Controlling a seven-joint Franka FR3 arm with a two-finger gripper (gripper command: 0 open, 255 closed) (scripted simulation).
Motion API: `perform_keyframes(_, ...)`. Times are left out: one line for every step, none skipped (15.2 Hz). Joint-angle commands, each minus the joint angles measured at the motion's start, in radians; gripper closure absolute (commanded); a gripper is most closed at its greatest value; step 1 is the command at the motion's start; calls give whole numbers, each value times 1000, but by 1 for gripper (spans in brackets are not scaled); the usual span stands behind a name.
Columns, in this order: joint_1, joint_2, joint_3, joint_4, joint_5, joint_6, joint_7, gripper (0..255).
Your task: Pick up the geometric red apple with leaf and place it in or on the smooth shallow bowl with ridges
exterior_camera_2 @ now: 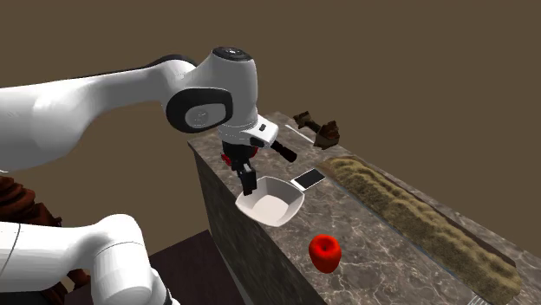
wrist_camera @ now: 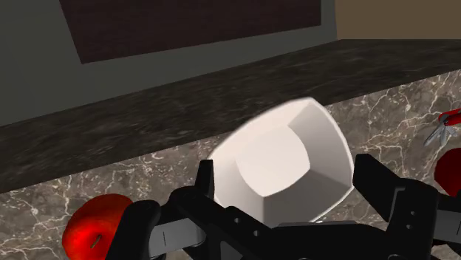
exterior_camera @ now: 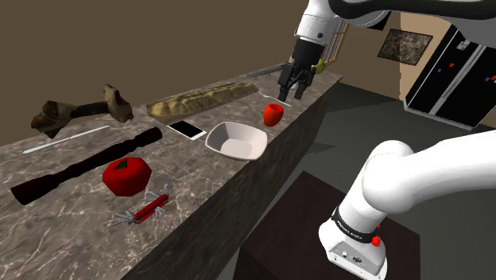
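Observation:
A faceted red apple (exterior_camera: pixel 125 175) with a dark leaf on top sits on the marble counter (exterior_camera: pixel 71 215), towards the shoulder view's left; its edge also shows in the wrist view (wrist_camera: pixel 449 168). A white shallow bowl (exterior_camera: pixel 237 141) (exterior_camera_2: pixel 273 204) (wrist_camera: pixel 284 166) stands mid-counter. A second, rounder red apple (exterior_camera: pixel 273 114) (exterior_camera_2: pixel 325 251) (wrist_camera: pixel 96 225) lies beyond the bowl. My gripper (exterior_camera: pixel 288 92) (exterior_camera_2: pixel 249 185) (wrist_camera: pixel 288 185) hangs open above the counter between the bowl and the rounder apple, holding nothing. The bowl shows beyond its spread fingers (wrist_camera: pixel 205 179).
A red multi-tool (exterior_camera: pixel 147 208) lies beside the faceted apple, a dark rolling pin (exterior_camera: pixel 83 163) behind it. A phone (exterior_camera: pixel 186 129), a long bread loaf (exterior_camera: pixel 199 97), a thin knife (exterior_camera: pixel 63 139) and a brown lumpy thing (exterior_camera: pixel 79 111) line the back. The counter's front edge drops off.

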Motion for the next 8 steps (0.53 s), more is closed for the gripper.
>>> perform_keyframes(0, 0, 0, 0, 0, 0, 0, 0)
perform_keyframes(10, 20, 20, 6, 10, 15, 17, 0)
perform_keyframes(19, 42, 40, 13, 20, 31, 33, 0)
perform_keyframes(28, 64, 60, 22, 29, 45, 49, 0)
perform_keyframes(37, 87, 80, 31, 38, 60, 66, 0)
perform_keyframes(45, 111, 99, 42, 45, 75, 82, 0)
perform_keyframes(52, 136, 118, 54, 52, 89, 98, 0)
perform_keyframes(59, 161, 138, 67, 58, 103, 114, 0)
